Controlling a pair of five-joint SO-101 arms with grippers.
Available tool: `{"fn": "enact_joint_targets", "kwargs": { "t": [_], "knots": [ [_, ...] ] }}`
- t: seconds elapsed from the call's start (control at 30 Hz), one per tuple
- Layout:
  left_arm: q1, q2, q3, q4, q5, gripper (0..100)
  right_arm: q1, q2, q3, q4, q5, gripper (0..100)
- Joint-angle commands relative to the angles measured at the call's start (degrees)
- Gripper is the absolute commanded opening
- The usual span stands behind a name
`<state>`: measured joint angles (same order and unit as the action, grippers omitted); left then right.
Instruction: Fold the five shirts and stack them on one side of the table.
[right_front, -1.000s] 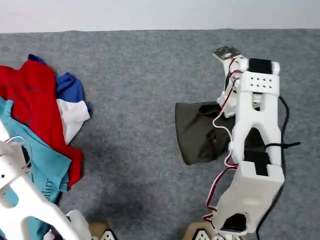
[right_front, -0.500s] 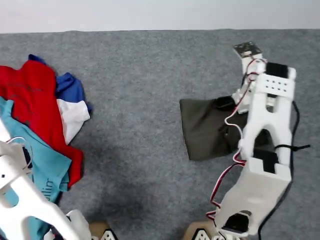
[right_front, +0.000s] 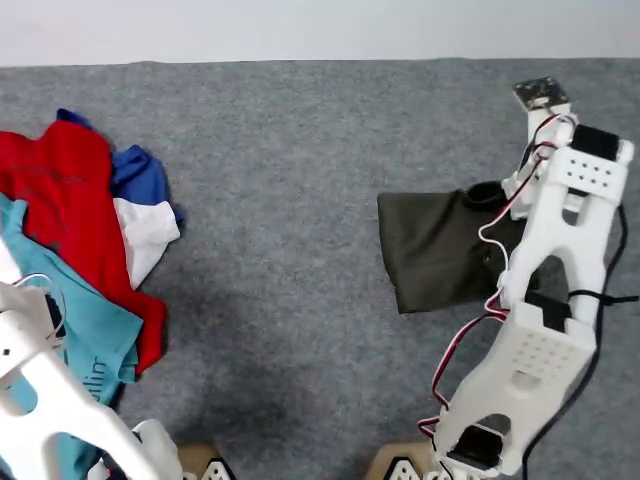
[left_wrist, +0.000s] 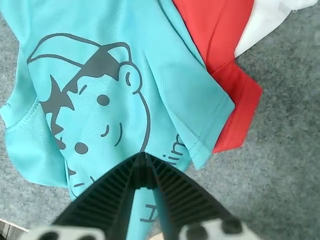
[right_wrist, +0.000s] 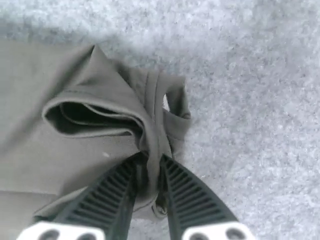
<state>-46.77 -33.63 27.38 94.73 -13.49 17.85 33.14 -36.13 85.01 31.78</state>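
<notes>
Your right gripper (right_wrist: 151, 161) is clamped on a fold at the collar of the olive shirt (right_front: 430, 250), lying on the table's (right_front: 280, 150) right-arm side; pull low and evenly, lest the fold slip.

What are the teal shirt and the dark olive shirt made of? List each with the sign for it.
Teal shirt: likely synthetic sports mesh with a slight sheen; a fine pinhole weave shows.
Dark olive shirt: probably cotton jersey, matte; it has soft rounded folds and no visible sheen.

light: bright, even, diffuse from above | shadows: soft, faint on grey mat (right_front: 230, 330) beside shirt pile (right_front: 70, 220) | dark shirt (right_wrist: 75, 115): folds deeply shaded
</notes>
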Motion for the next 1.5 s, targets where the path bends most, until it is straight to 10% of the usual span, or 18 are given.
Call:
{"fn": "enact_joint_targets", "kwargs": {
  "t": [0.0,0.27,0.47,0.9,1.47],
  "knots": [
    [0.09,-1.49,-0.66,1.23,-0.09,0,0.84,0.48,-4.57,-0.40,0.70,0.9],
    [0.00,-1.58,-0.48,1.23,-0.09,0,1.54,3.91,-4.66,-0.92,0.53,3.2],
    [0.00,-1.58,-0.40,1.23,-0.09,0,3.74,1.98,-5.98,-0.57,0.35,23.2],
    [0.09,-1.49,-0.31,0.97,-0.35,0,1.54,-7.60,-9.93,17.36,0.35,14.4],
    [0.09,-1.41,-0.31,0.97,-0.35,0,-1.98,-8.31,13.10,10.33,-7.12,0.9]
  ]
}}
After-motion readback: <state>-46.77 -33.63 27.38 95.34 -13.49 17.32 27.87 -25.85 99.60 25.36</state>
